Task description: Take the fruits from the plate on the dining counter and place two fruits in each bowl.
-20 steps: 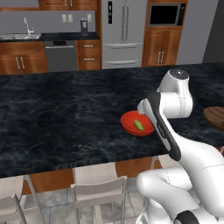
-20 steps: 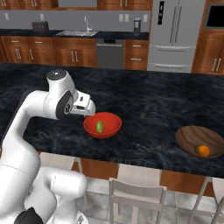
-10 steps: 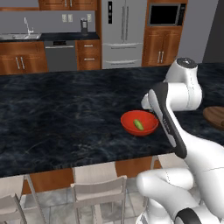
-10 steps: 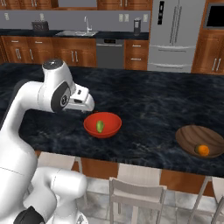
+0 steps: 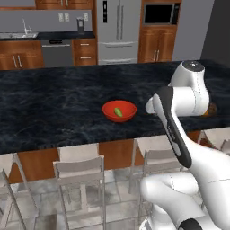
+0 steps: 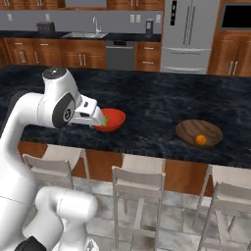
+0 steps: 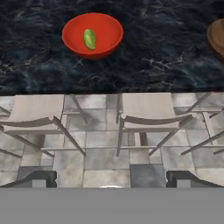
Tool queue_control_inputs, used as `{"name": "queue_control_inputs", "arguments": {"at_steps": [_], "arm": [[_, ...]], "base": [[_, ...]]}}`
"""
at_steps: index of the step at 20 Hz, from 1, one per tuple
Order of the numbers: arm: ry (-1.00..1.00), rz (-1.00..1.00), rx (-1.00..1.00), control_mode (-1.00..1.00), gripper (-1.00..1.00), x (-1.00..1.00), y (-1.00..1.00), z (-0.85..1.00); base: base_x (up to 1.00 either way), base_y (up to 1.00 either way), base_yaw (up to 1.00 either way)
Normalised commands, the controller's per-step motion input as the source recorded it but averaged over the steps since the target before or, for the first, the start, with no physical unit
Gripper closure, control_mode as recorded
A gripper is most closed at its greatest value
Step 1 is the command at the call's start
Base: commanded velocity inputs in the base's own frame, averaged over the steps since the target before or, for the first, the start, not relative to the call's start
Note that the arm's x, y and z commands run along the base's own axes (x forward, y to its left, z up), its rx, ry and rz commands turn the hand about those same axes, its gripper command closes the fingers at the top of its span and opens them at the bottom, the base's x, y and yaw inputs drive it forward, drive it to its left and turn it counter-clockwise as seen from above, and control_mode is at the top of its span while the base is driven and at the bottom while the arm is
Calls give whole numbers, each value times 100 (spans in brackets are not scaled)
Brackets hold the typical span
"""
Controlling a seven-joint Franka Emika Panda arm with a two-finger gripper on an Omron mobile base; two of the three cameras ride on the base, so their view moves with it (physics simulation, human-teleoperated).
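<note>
The glossy red bowl (image 5: 119, 111) (image 6: 113, 117) (image 7: 92, 34) sits near the front edge of the dining counter (image 5: 54, 103) with the green oblong fruit (image 5: 117, 112) (image 7: 89, 39) inside it. To its right, the wooden bowl (image 6: 198, 133) (image 7: 216, 37) holds the orange ball (image 6: 200, 140). My gripper (image 7: 111, 180) is open and empty. It hangs out past the counter's front edge, above the stools, just in front of the red bowl. The plate and the other two fruits are out of view.
Pale stools (image 5: 81, 166) (image 6: 137, 179) (image 7: 148, 116) line the near side of the counter over a grey tiled floor. Wall cabinets, a sink and a steel fridge (image 5: 117, 31) stand beyond the counter.
Both base views have shifted, so the bowls now sit further left and higher in the picture. My arm has risen and drawn the open hand back from the red bowl toward the counter's edge.
</note>
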Motion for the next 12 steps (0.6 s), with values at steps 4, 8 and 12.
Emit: {"name": "queue_control_inputs", "arguments": {"at_steps": [4, 8, 12], "arm": [[0, 0, 0, 100, -100, 0, 0, 0], [0, 0, 0, 100, -100, 0, 0, 0], [0, 0, 0, 100, -100, 0, 0, 0]], "base": [[-1, -100, 0], [0, -100, 0], [0, -100, 0]]}}
